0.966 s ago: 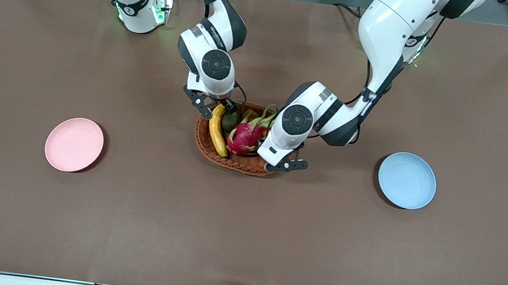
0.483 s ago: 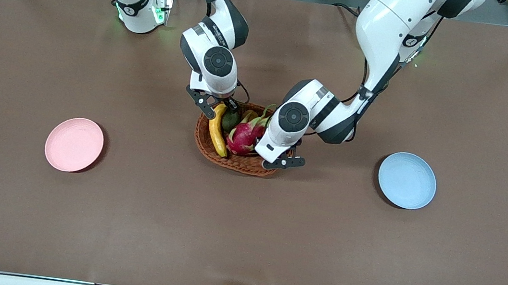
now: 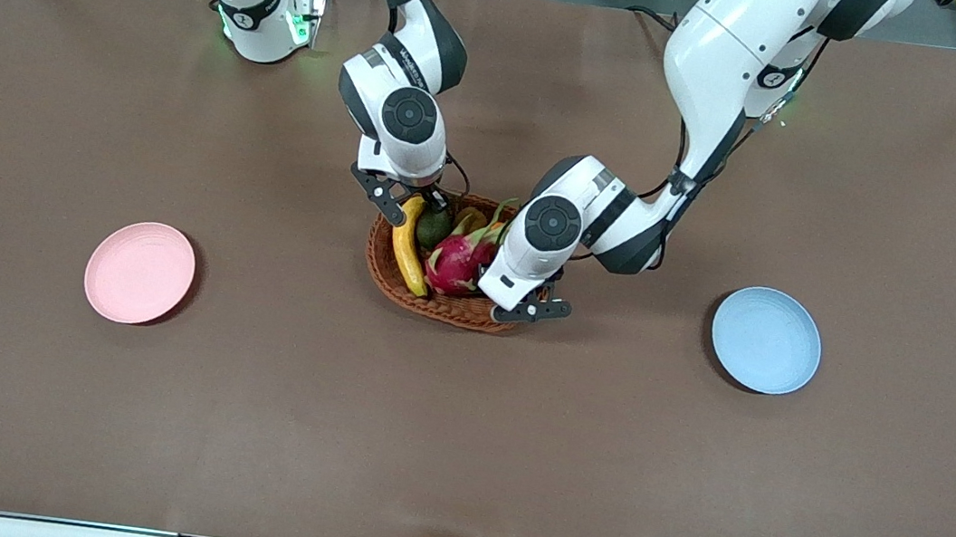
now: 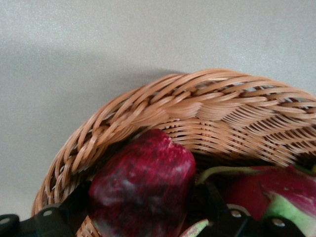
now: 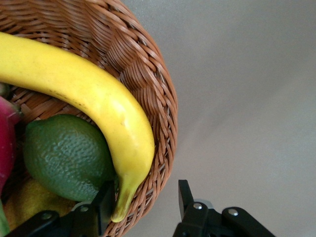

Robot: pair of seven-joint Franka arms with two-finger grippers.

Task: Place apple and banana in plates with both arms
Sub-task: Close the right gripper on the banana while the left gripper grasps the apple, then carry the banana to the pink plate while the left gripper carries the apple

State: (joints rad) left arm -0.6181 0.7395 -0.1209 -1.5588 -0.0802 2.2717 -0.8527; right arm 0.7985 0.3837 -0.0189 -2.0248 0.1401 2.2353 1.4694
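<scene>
The dark red apple (image 4: 143, 187) lies in the brown wicker basket (image 3: 437, 305) at mid-table; the left hand hides it in the front view. My left gripper (image 3: 528, 304) is low in the basket, open, with a finger on each side of the apple (image 4: 145, 219). The yellow banana (image 3: 408, 246) lies along the basket's edge toward the right arm's end. My right gripper (image 3: 409, 204) is open around the banana's stem end (image 5: 123, 205) and the basket rim (image 5: 163, 123). The pink plate (image 3: 139, 272) and the blue plate (image 3: 766, 339) are bare.
A pink dragon fruit (image 3: 456, 261) and a dark green avocado (image 3: 433, 226) fill the middle of the basket; the avocado also shows in the right wrist view (image 5: 64, 155). The pink plate sits toward the right arm's end, the blue one toward the left arm's.
My left gripper has shifted a little farther into the basket, toward the right arm's end. My right gripper has barely moved.
</scene>
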